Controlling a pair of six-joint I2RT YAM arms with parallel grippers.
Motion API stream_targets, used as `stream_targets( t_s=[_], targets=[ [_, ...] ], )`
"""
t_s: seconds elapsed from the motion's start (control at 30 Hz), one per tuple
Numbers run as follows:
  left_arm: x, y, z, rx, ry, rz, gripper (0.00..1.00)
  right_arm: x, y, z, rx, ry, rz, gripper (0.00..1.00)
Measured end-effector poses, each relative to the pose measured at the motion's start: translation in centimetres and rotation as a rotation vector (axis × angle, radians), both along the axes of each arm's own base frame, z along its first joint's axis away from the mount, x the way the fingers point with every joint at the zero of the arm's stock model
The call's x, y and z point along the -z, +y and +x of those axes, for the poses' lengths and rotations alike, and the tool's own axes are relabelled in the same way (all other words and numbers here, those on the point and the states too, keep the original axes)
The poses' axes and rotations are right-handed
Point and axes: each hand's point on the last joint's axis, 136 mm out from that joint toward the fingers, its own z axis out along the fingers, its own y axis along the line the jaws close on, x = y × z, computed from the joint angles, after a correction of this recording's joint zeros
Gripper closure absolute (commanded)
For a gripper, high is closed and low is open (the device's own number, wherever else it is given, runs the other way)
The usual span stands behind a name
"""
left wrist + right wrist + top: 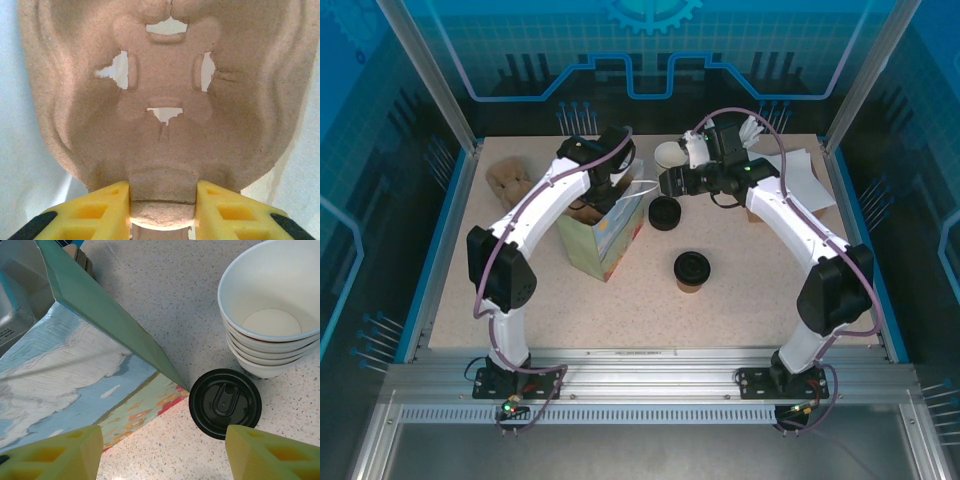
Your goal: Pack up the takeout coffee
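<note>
Moulded-pulp cup carrier [165, 100] pinched by its edge tab in the closed left claw [162, 200] at the mouth of the open paper bag [610, 245], likely as a base for the drink; the right claw [162, 442], jaws wide apart and empty, hovers beside the bag near a black lid [225, 402] and stacked white cups [272, 315]; the takeout coffee [692, 270] stands on the desk [570, 300], apart from both claws

From my end I see a speckled beige counter [740, 300] with a blue rim, an aluminium rail [650, 385] along the near edge, silver posts [425, 70] at the far corners, and blue panels [650, 50] with gear graphics behind. Lighting's bright, even.
</note>
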Motion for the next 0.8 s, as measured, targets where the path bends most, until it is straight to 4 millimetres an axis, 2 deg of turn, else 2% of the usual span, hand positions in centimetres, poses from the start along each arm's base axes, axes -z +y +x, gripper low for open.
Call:
stream_targets(
  t_s=[0.37, 0.8],
  targets=[
    [2.0, 0.5, -0.1, -0.004, 0.037, 0.014, 0.66, 0.5, 0.1, 0.1, -0.002, 0.012, -0.003, 0.33],
    [4.6, 0.4, 0.0, -0.021, 0.090, -0.067, 0.64, 0.8, 0.2, 0.2, -0.003, 0.018, -0.005, 0.33]
  ],
)
